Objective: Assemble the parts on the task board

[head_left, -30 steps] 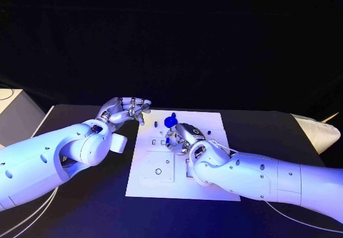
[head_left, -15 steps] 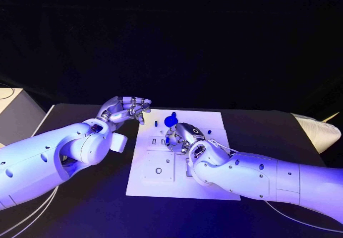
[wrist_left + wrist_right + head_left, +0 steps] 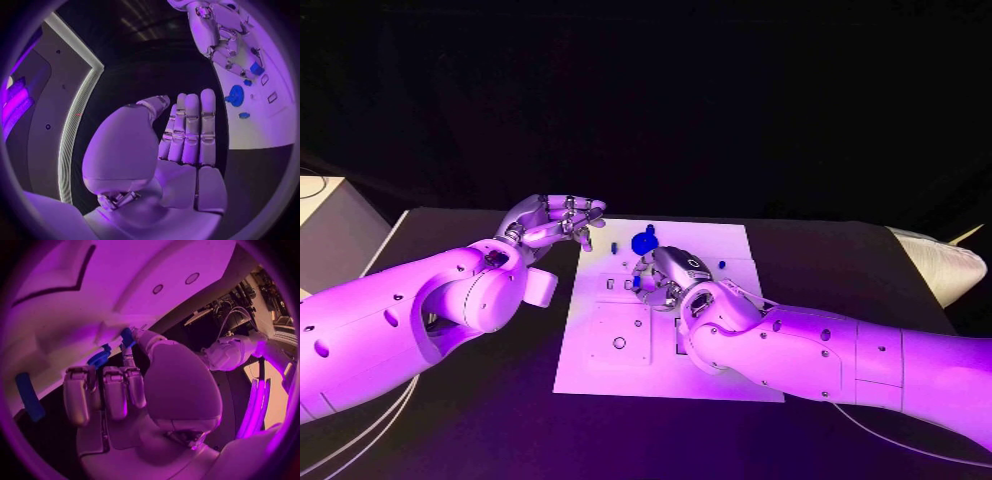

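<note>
At frame centre, the right hand (image 3: 669,276) hovers over the white task board (image 3: 718,375) – its fingers (image 3: 127,359) pinch a small blue part (image 3: 127,336). The left hand (image 3: 554,220) hovers at the board's upper-left corner on the desk (image 3: 473,400), fingers together, holding nothing. A round blue part (image 3: 643,242) lies between the hands.

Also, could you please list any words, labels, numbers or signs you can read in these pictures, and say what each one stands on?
None can be read.
The task board shows outlined slots and holes, no legible lettering.
The round blue part bears no visible marking.
The left hand and right hand show no readable label.
</note>
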Controlling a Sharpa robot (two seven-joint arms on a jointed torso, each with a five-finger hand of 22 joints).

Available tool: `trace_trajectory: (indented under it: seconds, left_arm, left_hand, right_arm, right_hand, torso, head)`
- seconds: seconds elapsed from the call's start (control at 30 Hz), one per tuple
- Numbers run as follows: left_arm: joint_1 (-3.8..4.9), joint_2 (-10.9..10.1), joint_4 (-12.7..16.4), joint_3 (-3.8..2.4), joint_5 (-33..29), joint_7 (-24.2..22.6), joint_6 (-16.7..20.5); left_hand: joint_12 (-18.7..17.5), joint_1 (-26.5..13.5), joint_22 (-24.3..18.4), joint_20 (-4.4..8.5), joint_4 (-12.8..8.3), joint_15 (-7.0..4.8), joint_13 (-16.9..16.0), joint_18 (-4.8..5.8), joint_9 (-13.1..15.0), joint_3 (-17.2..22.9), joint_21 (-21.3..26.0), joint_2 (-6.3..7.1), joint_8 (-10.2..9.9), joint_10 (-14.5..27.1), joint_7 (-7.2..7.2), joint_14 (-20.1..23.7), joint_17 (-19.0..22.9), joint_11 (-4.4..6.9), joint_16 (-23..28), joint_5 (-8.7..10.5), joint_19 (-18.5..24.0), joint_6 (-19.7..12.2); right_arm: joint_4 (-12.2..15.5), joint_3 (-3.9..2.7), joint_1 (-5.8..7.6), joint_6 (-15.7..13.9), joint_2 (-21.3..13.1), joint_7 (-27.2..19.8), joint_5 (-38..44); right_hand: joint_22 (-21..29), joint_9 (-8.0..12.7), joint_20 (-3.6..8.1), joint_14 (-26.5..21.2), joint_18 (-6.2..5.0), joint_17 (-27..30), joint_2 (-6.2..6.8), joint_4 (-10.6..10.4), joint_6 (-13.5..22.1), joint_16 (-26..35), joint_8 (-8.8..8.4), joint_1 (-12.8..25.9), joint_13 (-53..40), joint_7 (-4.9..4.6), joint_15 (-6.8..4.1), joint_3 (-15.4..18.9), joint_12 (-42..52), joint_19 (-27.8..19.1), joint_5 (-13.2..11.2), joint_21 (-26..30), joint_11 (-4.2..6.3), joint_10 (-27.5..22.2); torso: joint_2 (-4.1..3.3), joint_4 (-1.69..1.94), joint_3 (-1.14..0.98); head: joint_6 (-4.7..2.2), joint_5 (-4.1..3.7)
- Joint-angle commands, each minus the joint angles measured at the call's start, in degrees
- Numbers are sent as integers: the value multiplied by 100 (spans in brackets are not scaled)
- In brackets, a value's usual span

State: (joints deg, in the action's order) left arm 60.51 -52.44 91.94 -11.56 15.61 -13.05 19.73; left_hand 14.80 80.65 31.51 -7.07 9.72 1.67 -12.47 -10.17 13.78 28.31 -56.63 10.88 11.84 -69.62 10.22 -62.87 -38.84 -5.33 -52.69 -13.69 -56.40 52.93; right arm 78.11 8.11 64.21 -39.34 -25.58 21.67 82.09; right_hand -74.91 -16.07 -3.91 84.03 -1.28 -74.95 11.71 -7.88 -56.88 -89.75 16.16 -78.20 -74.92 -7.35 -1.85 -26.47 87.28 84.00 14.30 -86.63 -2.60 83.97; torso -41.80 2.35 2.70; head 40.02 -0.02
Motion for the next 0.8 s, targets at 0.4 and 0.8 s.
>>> trace_trajectory:
  seconds: [0.4,0.8]
  left_arm:
    - [-3,-6,5,-3,28,-10,-52]
    - [-3,-10,3,-3,35,8,-72]
  left_hand:
    - [28,-42,11,7,-24,-26,-21,-36,11,-8,-26,-3,32,56,-27,-3,0,11,-36,24,31,1]
    - [39,-35,12,6,-31,-26,-32,-37,12,-4,-29,-2,34,73,-27,0,0,10,-38,22,34,4]
  right_arm:
    - [-62,11,-14,178,4,-202,-94]
    - [-53,14,-14,93,-7,-268,-147]
  right_hand:
    - [-1130,98,-114,597,13,-1505,224,-49,358,-25,-160,272,-1136,-133,134,118,-173,433,-98,62,-125,192]
    - [-1113,134,-161,597,6,-1505,213,-126,447,-25,-201,334,-1082,-163,173,316,-239,424,-520,86,-162,122]
  torso:
    - [3,-4,-7]
    - [-1,1,-7]
  head:
    - [20,12]
    - [19,2]
